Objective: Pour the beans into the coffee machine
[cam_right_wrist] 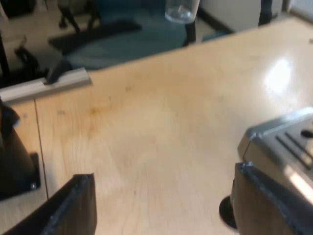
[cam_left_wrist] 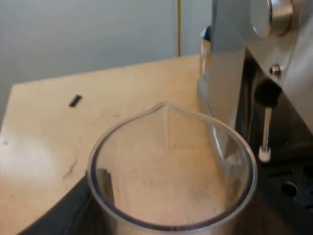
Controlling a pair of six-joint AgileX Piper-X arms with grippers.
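My left pincer (cam_left_wrist: 161, 215) pinches the measuring glass (cam_left_wrist: 230, 161) with one black finger (cam_left_wrist: 63, 210) pressed to its wall. The glass is upright and looks empty, its spout turned away from the pincer toward the tabletop (cam_left_wrist: 49, 137). It hangs just beside the espresso machine (cam_left_wrist: 225, 73), near the steam wand (cam_left_wrist: 266, 127) — so I judge the hopper lies upward from here. My right pincer (cam_right_wrist: 166, 205) hangs spread and empty over the tabletop by the drip tray (cam_right_wrist: 283, 142) — the left arm is nearer.
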